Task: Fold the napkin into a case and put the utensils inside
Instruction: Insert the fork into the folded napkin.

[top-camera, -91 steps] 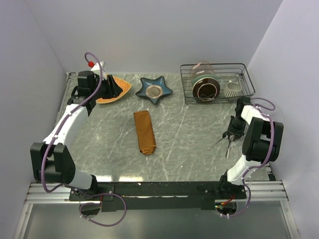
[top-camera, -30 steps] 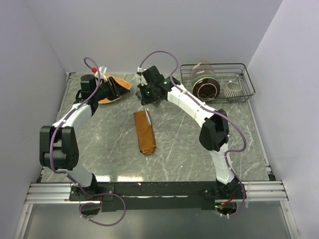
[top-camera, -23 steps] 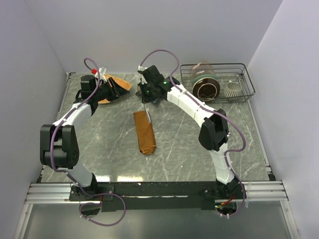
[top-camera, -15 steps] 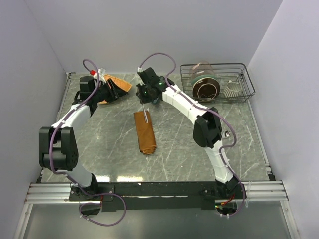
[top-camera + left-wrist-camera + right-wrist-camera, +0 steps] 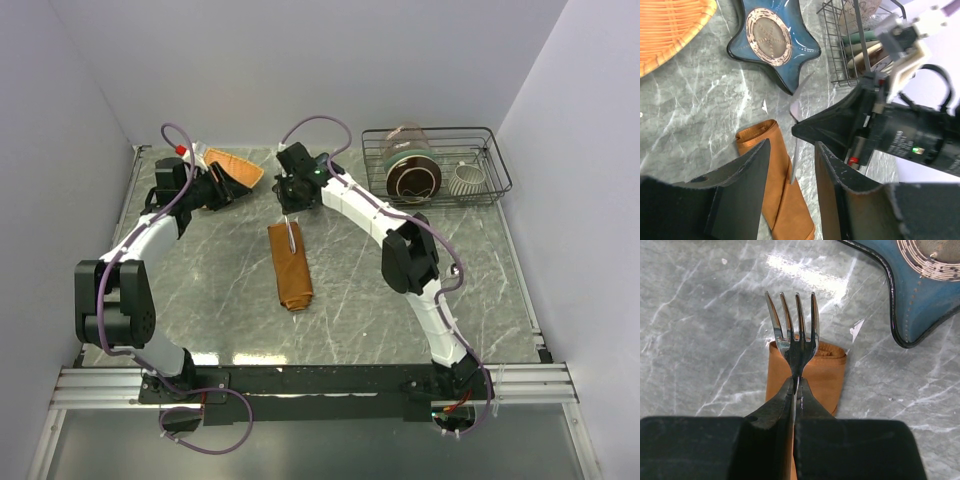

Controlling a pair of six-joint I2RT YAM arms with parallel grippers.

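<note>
The napkin lies folded as a narrow rust-orange case (image 5: 291, 268) in the middle of the table. My right gripper (image 5: 289, 203) hangs over its far end, shut on a silver fork (image 5: 792, 332) with the tines pointing away from the camera. The fork's handle (image 5: 793, 162) slants down and its end touches a fold of the case (image 5: 771, 172); whether it is inside I cannot tell. The case's open end (image 5: 827, 371) shows behind the right gripper (image 5: 795, 384). My left gripper (image 5: 222, 184) is open and empty at the far left, apart from the case, with its fingers (image 5: 742, 187) framing it.
A light orange woven plate (image 5: 238, 164) lies under the left gripper. A blue star-shaped dish (image 5: 772, 42) sits just beyond the case. A wire rack (image 5: 478, 190) with a jar and a cup stands at the back right.
The right arm swung from the table's right side to the case's far end with the fork, and rose a little. The left gripper shifted slightly and closed a little.
</note>
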